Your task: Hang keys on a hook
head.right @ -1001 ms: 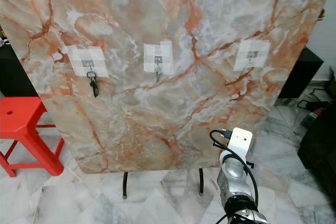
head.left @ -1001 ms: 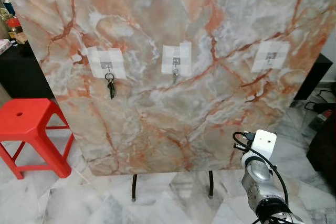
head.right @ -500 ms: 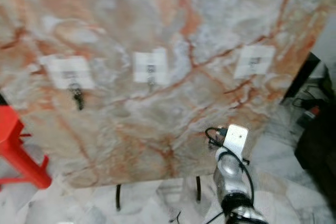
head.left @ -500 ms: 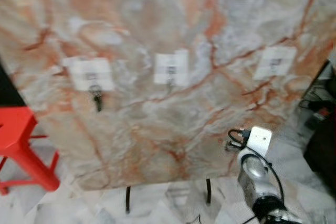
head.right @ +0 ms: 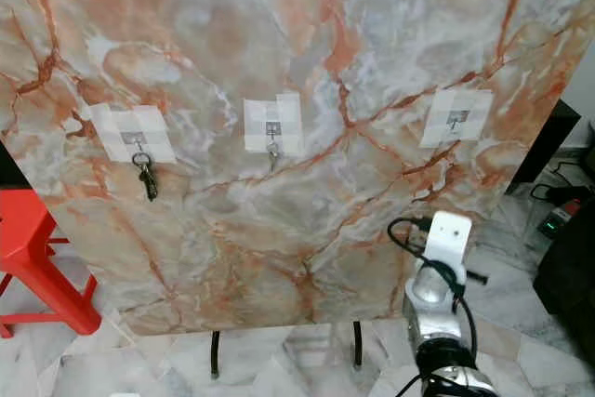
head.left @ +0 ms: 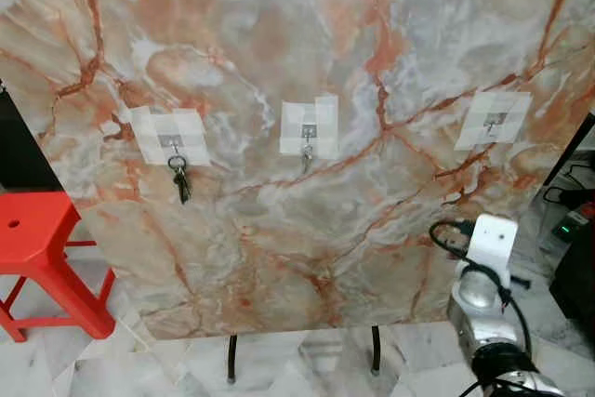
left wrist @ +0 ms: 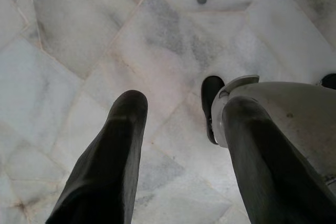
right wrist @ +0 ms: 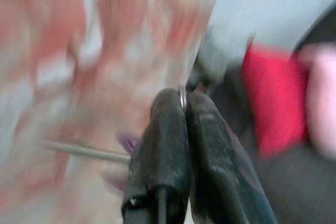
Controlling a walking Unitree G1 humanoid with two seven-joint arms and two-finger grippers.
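Note:
A marble board (head.left: 307, 72) stands upright before me with three metal hooks on white tape patches. A bunch of keys (head.left: 179, 181) hangs from the left hook (head.left: 172, 143). The middle hook (head.left: 308, 137) carries a small silver key and the right hook (head.left: 494, 121) carries no keys. My right arm (head.left: 483, 313) is raised at the board's lower right, below the right hook. In the blurred right wrist view my right gripper (right wrist: 184, 100) is shut on a thin metal key ring (right wrist: 182, 94). My left gripper (left wrist: 184, 106) hangs open over the marble floor.
A red plastic stool (head.left: 37, 248) stands left of the board. Dark furniture and cables (head.left: 572, 230) sit at the right edge. Thin black legs (head.left: 231, 360) hold the board up on the marble floor (head.left: 121, 360). My own foot (left wrist: 212, 103) is beside the left gripper.
The camera has moved, and the board now looks slightly larger and lower in view. My right arm has risen a little against the board. The hung keys have stayed on the left hook.

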